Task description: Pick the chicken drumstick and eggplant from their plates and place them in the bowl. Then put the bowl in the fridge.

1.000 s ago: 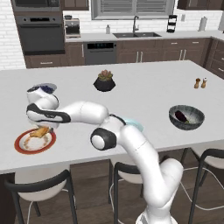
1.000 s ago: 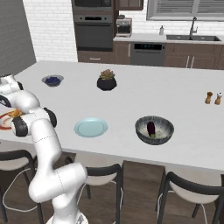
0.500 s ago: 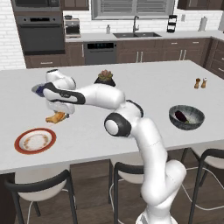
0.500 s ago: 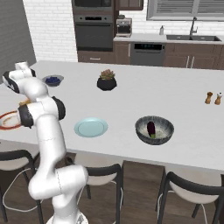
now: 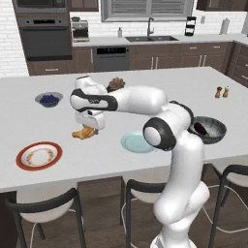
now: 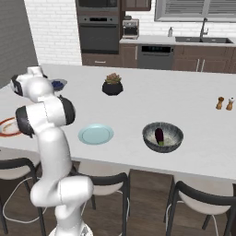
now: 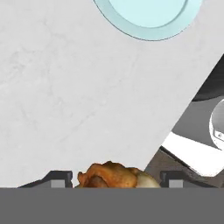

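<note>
The pincer [image 5: 88,127] pinches the chicken drumstick [image 5: 83,132] above the table [image 5: 19,121], well short of the bowl [image 5: 209,130] holding the eggplant [image 6: 159,135]; the lumpy meat could slip free mid-swing.

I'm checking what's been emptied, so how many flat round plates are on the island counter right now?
2. The white plate with the orange-red rim sits near the counter's front left edge; the plain pale blue-green plate lies further right, partly behind the robot's arm. Both look empty.

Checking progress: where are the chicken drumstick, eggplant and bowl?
chicken drumstick [image 5: 83,132], left base view, its golden middle.
eggplant [image 6: 159,135], right base view, its purple body.
bowl [image 6: 150,139], right base view, its left wall.
</note>
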